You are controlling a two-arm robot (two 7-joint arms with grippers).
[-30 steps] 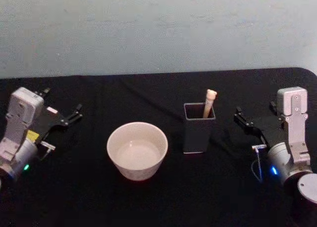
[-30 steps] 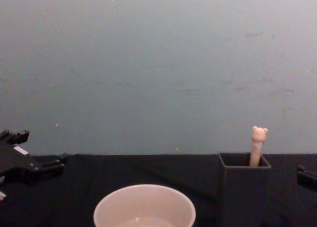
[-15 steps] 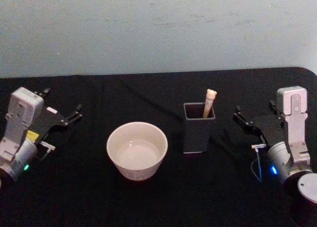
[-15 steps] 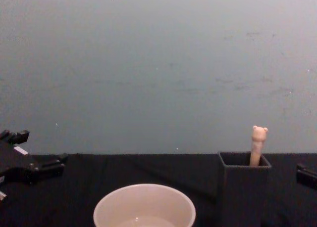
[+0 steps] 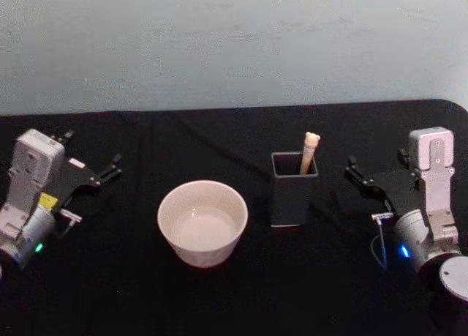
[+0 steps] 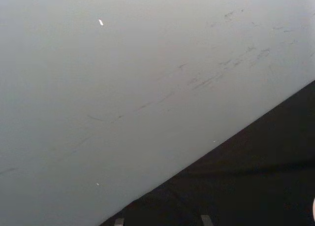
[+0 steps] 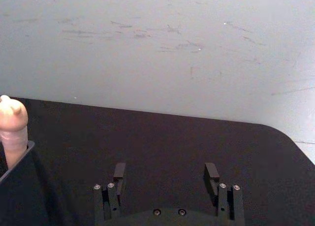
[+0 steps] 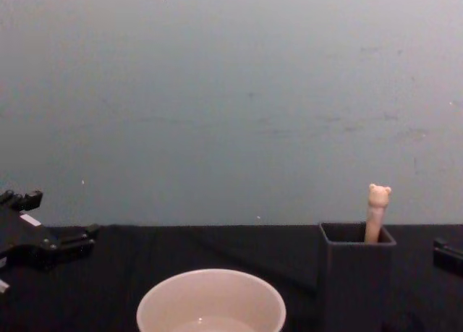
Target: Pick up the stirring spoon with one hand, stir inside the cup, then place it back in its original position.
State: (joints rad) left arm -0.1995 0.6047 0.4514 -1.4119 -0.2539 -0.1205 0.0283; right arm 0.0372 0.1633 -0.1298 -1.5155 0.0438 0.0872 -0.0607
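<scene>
The stirring spoon (image 5: 310, 150) stands in a dark grey square holder (image 5: 292, 198), its cream handle and bear head (image 8: 377, 210) sticking out above the rim; its stem and bowl are hidden inside. The cream-white cup (image 5: 202, 222) sits to the left of the holder, low in the chest view (image 8: 210, 303). My right gripper (image 5: 375, 159) hovers open to the right of the holder, with nothing between its fingers; its wrist view shows the gripper (image 7: 165, 169) and the spoon's top (image 7: 12, 127) off to one side. My left gripper (image 5: 93, 147) hangs open at the far left, well clear of the cup.
A black cloth covers the table (image 5: 131, 292), whose far edge meets a pale wall (image 5: 234, 43). The table's right corner (image 5: 457, 105) is rounded. Bare cloth lies between each gripper and the two vessels.
</scene>
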